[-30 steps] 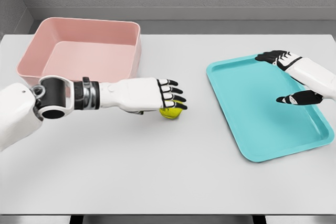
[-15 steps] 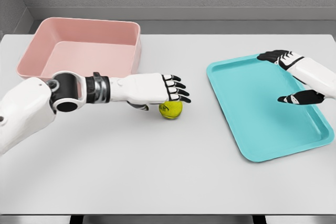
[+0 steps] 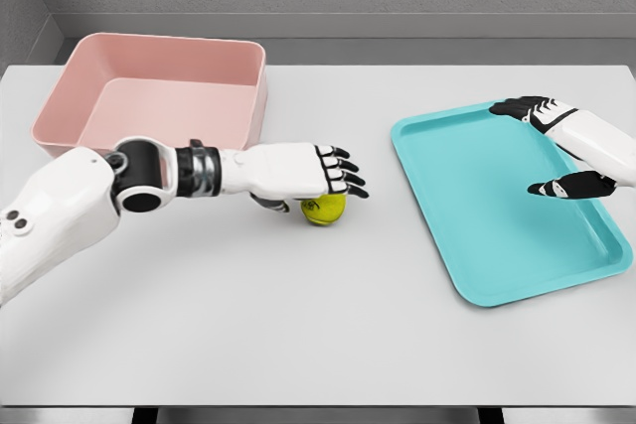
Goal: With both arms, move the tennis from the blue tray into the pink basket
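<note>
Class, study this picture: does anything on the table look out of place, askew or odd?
Yes: the tennis ball lies on the bare table between the blue tray and the pink basket, in neither. The left hand covers it from above with fingers extended; a grasp is not clear. The right hand is over the tray.

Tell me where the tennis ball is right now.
In the head view the tennis ball sits on the table, left of the blue tray, under the left hand, near the pink basket.

One tennis ball [image 3: 324,209], one pink basket [image 3: 60,96], one blue tray [image 3: 517,290], two hands
</note>
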`<state>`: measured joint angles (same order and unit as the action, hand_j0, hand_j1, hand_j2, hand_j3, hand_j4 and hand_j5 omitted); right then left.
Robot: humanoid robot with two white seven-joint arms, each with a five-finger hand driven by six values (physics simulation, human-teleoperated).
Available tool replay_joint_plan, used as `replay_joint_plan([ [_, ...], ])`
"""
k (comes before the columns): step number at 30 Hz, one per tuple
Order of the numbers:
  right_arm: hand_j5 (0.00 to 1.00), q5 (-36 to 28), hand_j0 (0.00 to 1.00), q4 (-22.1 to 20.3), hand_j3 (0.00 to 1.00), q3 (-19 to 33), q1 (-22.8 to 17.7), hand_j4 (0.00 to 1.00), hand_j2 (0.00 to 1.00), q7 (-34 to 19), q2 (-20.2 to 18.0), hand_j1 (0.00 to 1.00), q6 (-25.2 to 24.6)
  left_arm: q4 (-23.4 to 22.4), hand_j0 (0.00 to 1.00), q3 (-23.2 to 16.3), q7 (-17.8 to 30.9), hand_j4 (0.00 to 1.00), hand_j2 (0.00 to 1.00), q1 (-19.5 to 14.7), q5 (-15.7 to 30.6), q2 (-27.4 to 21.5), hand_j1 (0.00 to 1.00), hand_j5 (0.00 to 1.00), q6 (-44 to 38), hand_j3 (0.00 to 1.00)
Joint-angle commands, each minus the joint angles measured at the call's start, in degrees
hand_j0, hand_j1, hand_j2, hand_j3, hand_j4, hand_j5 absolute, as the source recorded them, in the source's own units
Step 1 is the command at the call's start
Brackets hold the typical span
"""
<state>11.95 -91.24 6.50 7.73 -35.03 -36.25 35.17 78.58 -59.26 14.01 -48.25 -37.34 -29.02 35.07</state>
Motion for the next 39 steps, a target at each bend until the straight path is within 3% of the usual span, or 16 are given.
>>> replay_joint_plan([
  [1, 1.0, -0.44, 1.0, 0.01, 1.0, 0.01, 0.0, 1.0, 1.0, 0.03, -0.05, 1.0, -0.17, -0.71, 1.0, 0.02, -0.03, 1.0, 1.0, 0.0, 0.25, 0.63, 1.0, 1.0, -0.07, 1.0],
  [19, 1.0, -0.44, 1.0, 2.03, 1.0, 0.18, 0.09, 1.0, 1.0, 0.03, -0.05, 1.0, -0.17, -2.64, 0.94, -2.35, -0.03, 0.94, 0.94, 0.09, 0.43, 1.24, 0.94, 0.94, -0.07, 0.94],
  [25, 1.0, -0.44, 1.0, 2.03, 1.0, 0.27, 0.09, 1.0, 1.0, 0.03, -0.05, 1.0, -0.17, -2.73, 0.57, -2.26, 1.81, 0.57, 0.57, -0.09, 0.52, 1.15, 0.57, 0.57, -0.07, 0.57],
  [27, 1.0, -0.44, 1.0, 2.12, 1.0, 0.27, 0.09, 1.0, 1.0, 0.03, -0.05, 1.0, -0.17, -2.73, 0.52, -2.26, 2.16, 0.52, 0.52, -0.09, 0.52, 1.15, 0.52, 0.52, -0.07, 0.52],
  [39, 1.0, -0.44, 1.0, 2.03, 1.0, 0.27, 0.09, 1.0, 1.0, 0.03, -0.05, 1.0, -0.17, -2.03, 0.54, -2.09, 2.16, 0.54, 0.54, -1.67, 2.71, 1.24, 0.54, 0.54, -0.07, 0.54],
])
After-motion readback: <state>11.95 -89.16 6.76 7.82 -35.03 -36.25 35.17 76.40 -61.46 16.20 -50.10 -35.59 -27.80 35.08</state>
